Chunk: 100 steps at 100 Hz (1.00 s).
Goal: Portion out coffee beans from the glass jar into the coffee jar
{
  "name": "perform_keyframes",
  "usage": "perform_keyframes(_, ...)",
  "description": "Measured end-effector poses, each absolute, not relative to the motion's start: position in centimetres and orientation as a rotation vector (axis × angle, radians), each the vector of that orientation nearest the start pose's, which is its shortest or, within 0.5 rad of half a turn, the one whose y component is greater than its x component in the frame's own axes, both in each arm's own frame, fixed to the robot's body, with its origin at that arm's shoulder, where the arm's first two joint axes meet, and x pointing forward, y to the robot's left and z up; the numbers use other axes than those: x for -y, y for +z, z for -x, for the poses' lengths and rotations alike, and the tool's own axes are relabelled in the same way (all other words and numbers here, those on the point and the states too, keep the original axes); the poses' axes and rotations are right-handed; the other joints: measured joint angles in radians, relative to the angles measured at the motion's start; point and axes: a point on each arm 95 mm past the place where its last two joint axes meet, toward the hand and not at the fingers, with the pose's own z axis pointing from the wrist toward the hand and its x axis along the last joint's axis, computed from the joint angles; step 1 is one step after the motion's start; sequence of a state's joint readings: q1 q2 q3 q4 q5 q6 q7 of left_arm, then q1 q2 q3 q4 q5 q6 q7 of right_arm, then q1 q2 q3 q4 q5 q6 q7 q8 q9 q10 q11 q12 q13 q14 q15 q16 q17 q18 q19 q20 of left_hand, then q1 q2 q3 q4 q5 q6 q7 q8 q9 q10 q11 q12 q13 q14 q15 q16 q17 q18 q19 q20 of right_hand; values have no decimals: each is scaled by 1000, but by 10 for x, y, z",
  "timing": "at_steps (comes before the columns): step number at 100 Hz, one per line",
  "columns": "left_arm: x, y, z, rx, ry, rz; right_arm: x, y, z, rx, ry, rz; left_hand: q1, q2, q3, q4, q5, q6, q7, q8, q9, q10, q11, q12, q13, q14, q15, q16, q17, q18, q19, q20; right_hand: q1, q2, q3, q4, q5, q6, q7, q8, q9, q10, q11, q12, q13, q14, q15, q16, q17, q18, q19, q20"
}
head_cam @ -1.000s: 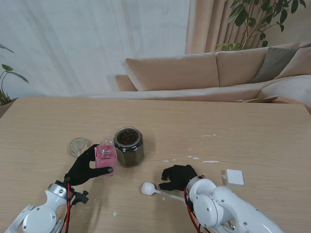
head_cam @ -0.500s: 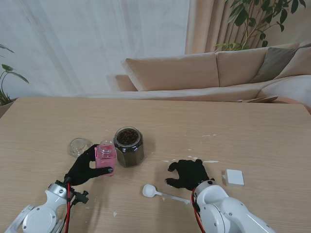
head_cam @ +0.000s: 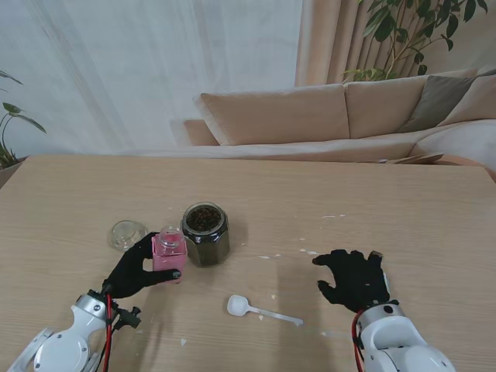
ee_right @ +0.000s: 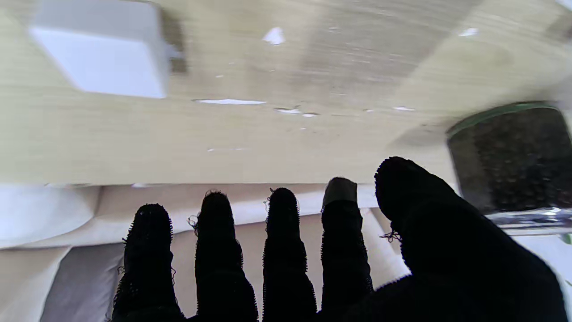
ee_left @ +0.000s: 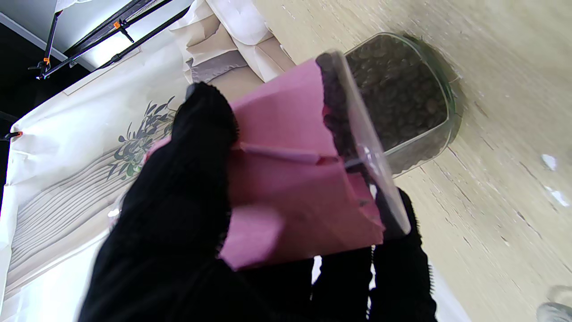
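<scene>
A clear lid (head_cam: 127, 233) is seen lying on the tabletop (head_cam: 325, 194) at far left. Just right of it, the pink coffee jar (head_cam: 168, 253) is clasped upright by the left hand (head_cam: 136, 267), fingers (ee_left: 178, 188) wrapped around it. The glass jar (head_cam: 205, 233) of beans is set right beside it. A white spoon (head_cam: 260, 309) is lying alone nearer to me. The right hand (head_cam: 353, 280) is held empty, fingers (ee_right: 279, 250) spread.
</scene>
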<state>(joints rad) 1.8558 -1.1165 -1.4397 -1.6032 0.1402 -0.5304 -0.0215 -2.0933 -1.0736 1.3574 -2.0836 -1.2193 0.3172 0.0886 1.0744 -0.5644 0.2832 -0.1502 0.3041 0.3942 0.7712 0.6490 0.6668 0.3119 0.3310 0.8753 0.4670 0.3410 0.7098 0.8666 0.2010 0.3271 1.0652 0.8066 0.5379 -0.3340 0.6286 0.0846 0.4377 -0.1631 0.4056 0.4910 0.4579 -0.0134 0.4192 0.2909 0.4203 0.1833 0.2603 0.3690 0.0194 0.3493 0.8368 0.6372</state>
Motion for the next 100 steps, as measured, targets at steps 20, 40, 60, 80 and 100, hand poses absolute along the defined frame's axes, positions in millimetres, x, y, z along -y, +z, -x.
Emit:
perform_keyframes(20,-49,-353,-322,-948,-2303,1784,33,-307,-268,-1385,1065,-1301,0,0,0,0,0,0,0,0,0,0,0,0,0,0,0,0,0,0,0,0,-11,0,0,0,-52,-29,-12,-13,-48,-29,-34,-18,-63,-4,-33,-15,-41,1,-49,-44)
perform_keyframes(40,-46,-354,-322,-955,-2297,1783,61,-326,-273,-1350,956,-1313,0,0,0,0,0,0,0,0,0,0,0,0,0,0,0,0,0,0,0,0,-23,0,-48,-4,-88,-28,-13,-13,-149,-17,-4,3,-81,-5,-17,-15,2,25,12,-34)
perform_keyframes(60,-42,-355,-322,-967,-2291,1792,84,-348,-277,-1306,923,-1372,0,0,0,0,0,0,0,0,0,0,0,0,0,0,0,0,0,0,0,0,-74,-36,-75,-51,-181,-42,-12,0,-229,-7,55,28,-81,1,44,2,97,50,172,68)
perform_keyframes(80,-39,-356,-322,-978,-2285,1794,91,-358,-280,-1364,865,-1435,0,0,0,0,0,0,0,0,0,0,0,0,0,0,0,0,0,0,0,0,-84,-96,-70,-62,-276,-47,-12,23,-244,-7,26,11,-62,13,79,14,146,50,221,96)
perform_keyframes(100,-39,-355,-322,-978,-2283,1795,89,-364,-280,-1385,877,-1488,0,0,0,0,0,0,0,0,0,0,0,0,0,0,0,0,0,0,0,0,-84,-111,-62,-62,-302,-2,-19,50,-244,4,17,9,-20,15,105,29,199,50,270,119)
